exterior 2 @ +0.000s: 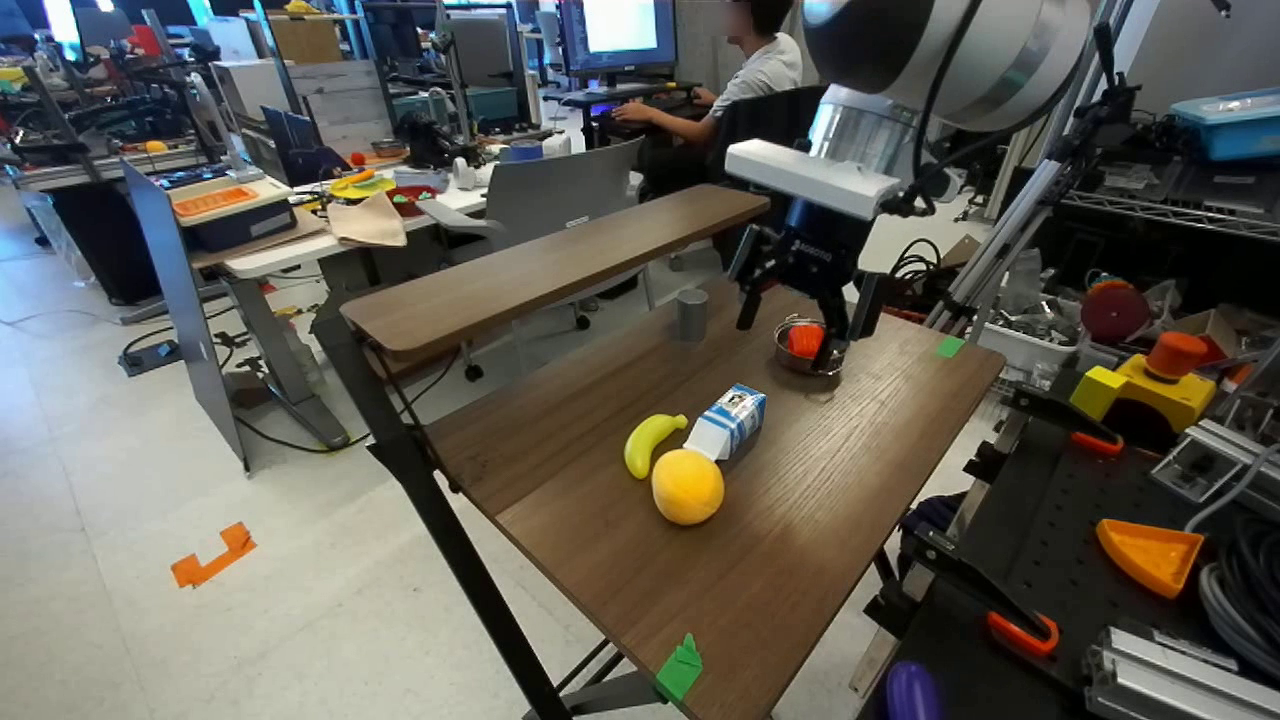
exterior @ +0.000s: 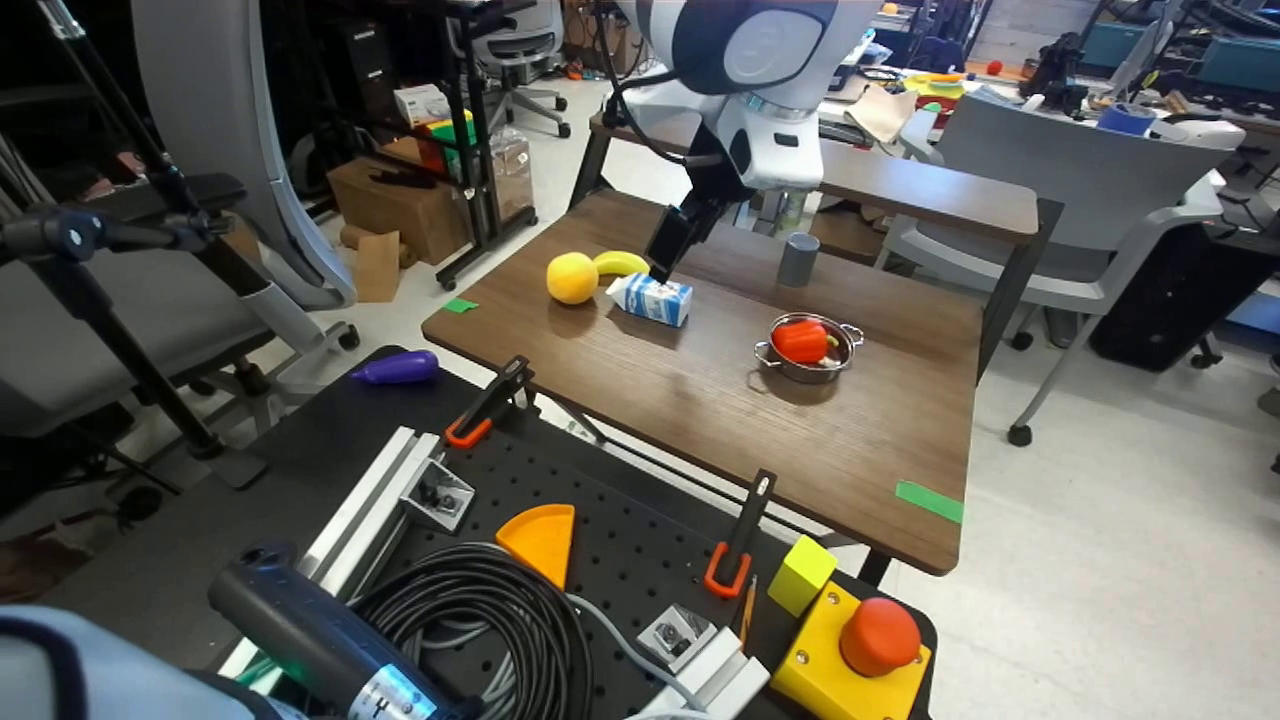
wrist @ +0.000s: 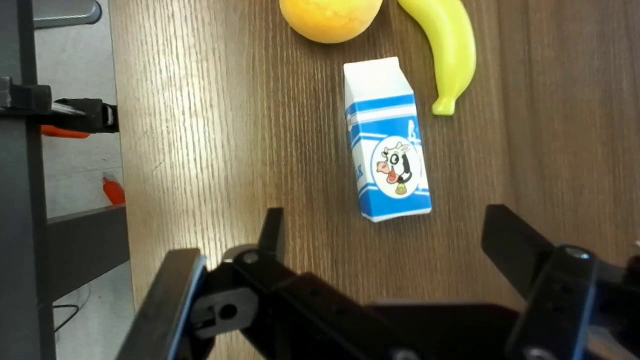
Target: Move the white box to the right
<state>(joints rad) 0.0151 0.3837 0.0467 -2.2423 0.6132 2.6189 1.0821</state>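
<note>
The white box appears to be a white and blue milk carton point(wrist: 387, 145) with a cow picture, lying on its side on the brown wooden table point(wrist: 210, 150). The carton also shows in both exterior views point(exterior: 652, 299) point(exterior 2: 733, 416). My gripper point(wrist: 384, 215) is open and empty, with its fingers wide apart. In the wrist view the carton's flat bottom end points toward the gap between the fingertips. The gripper also shows in both exterior views point(exterior: 664, 262) point(exterior 2: 786, 342), above the table and apart from the carton.
A yellow-orange ball point(exterior: 573, 278) and a banana point(exterior: 622, 263) lie close to the carton's peaked end. A metal pot point(exterior: 812, 373) holding a red pepper point(exterior: 800, 341) and a grey cup point(exterior: 798, 260) stand on the table. A raised shelf point(exterior: 930, 193) runs along one table side.
</note>
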